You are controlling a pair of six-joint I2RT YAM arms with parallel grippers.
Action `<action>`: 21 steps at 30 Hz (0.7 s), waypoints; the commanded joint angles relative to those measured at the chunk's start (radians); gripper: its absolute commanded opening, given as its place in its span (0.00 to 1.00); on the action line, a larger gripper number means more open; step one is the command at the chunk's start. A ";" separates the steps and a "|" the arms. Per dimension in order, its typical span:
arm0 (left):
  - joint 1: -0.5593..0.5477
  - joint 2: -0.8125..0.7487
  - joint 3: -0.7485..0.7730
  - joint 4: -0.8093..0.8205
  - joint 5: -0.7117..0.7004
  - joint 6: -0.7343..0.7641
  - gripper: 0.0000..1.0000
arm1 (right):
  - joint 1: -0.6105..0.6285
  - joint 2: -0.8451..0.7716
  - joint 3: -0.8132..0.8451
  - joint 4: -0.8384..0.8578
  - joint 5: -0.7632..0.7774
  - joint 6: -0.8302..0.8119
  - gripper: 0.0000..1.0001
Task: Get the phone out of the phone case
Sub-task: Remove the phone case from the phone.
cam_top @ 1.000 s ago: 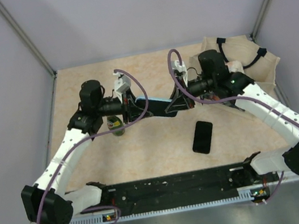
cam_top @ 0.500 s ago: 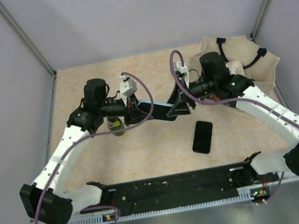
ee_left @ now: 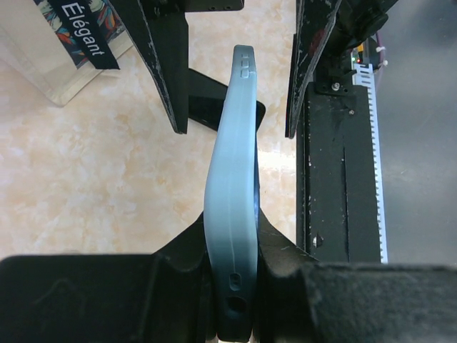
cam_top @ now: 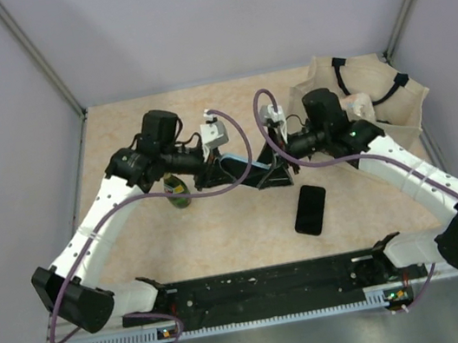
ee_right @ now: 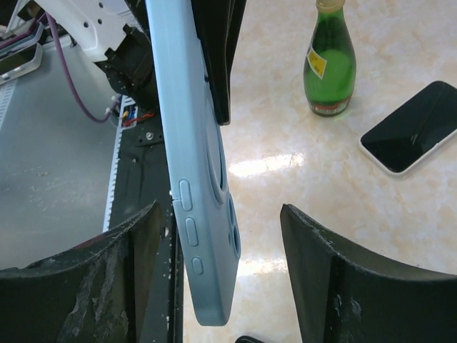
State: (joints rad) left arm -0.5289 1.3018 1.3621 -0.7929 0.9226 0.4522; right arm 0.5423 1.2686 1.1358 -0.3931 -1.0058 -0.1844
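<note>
- Top external view: the pale marbled tabletop (cam_top: 220, 226) carries everything; my two arms reach in from its near edge and meet over its middle.
- Cream cloth bag (cam_top: 394, 104), with black straps, lies in the far right corner, behind my right arm.
- My left hand (ee_left: 232, 243), left wrist view: the fingers are pressed onto both faces of the phone case (ee_left: 232, 179) and pinch it at one end.
- My right hand (ee_right: 221, 264), right wrist view: the fingers are spread wide, one on each side of the case's other end, with a clear gap on both sides, so they touch nothing.
- The phone case is light blue and runs between my two hands, turned on edge above the tabletop; its side buttons and a round mark on one face show in the right wrist view.
- Phone (cam_top: 310, 210), black, lies flat on the tabletop, near my right hand on the side toward the arm bases, well apart from the case.
- Green bottle (cam_top: 178, 191) stands upright beneath my left forearm.
</note>
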 commanded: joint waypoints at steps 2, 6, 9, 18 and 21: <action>-0.016 0.004 0.080 -0.022 -0.005 0.049 0.00 | 0.024 -0.017 -0.014 0.016 0.021 -0.047 0.66; -0.023 0.010 0.081 -0.020 -0.004 0.045 0.00 | 0.031 -0.011 -0.016 0.020 0.026 -0.050 0.63; -0.025 0.013 0.080 -0.014 0.001 0.037 0.00 | 0.042 -0.005 -0.018 0.023 0.030 -0.052 0.60; -0.029 0.008 0.069 0.041 0.019 0.000 0.00 | 0.051 0.000 -0.030 0.022 0.039 -0.061 0.41; -0.029 -0.001 0.054 0.069 0.016 -0.020 0.00 | 0.051 0.000 -0.025 0.017 0.035 -0.069 0.12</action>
State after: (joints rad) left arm -0.5529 1.3186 1.3914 -0.8230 0.8867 0.4583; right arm 0.5770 1.2705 1.1187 -0.3965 -0.9668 -0.2291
